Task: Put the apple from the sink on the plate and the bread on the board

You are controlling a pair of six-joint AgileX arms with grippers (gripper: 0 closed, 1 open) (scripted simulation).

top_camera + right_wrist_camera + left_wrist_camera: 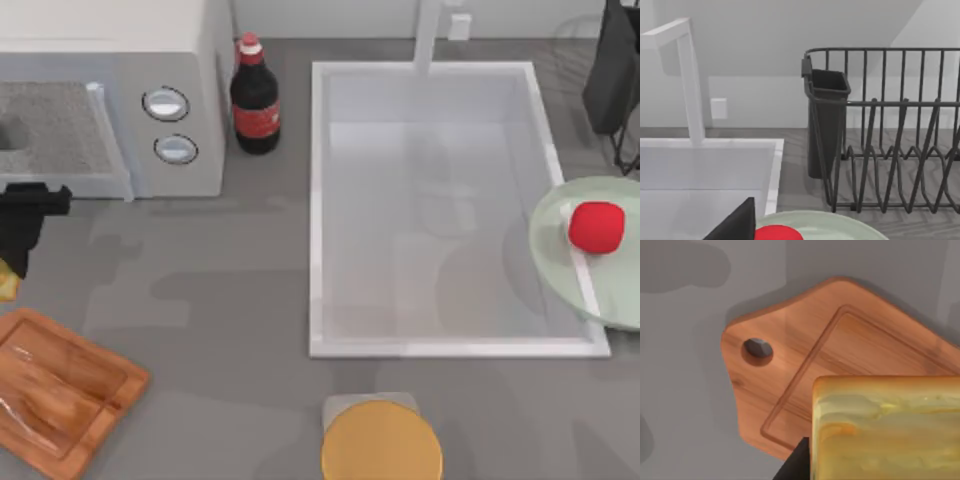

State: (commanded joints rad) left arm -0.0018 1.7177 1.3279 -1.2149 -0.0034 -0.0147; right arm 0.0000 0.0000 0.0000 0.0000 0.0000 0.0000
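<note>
At the far left of the top view, the left claw [20, 235] is seen as a black shape above the counter [220, 300], just short of the board [60, 395], which lies at the counter's lower-left corner with its long axis running diagonally. The bread [885, 427] is held in this claw: in the left wrist view the golden block sits close under the camera with a dark finger at its edge, and the claw is judged to be closed on it, though the fingers themselves are mostly hidden. In the same view the grooved face of the board is spread out ahead of the bread, so the slice appears to hang short of the board's near part, apart from the wood and not yet set down. The coming move is judged to turn on that relation: the board lies ahead of the claw, and a move forward over it should come before the release. Further right stand a microwave [110, 100] and a dark bottle [255, 100], then the sink [320, 200]. At the right edge, the plate [560, 265] overlaps the sink's rim and carries the apple [596, 227]. The right claw [735, 225] shows as a dark tip beside the apple; whether it is open cannot be told.
</note>
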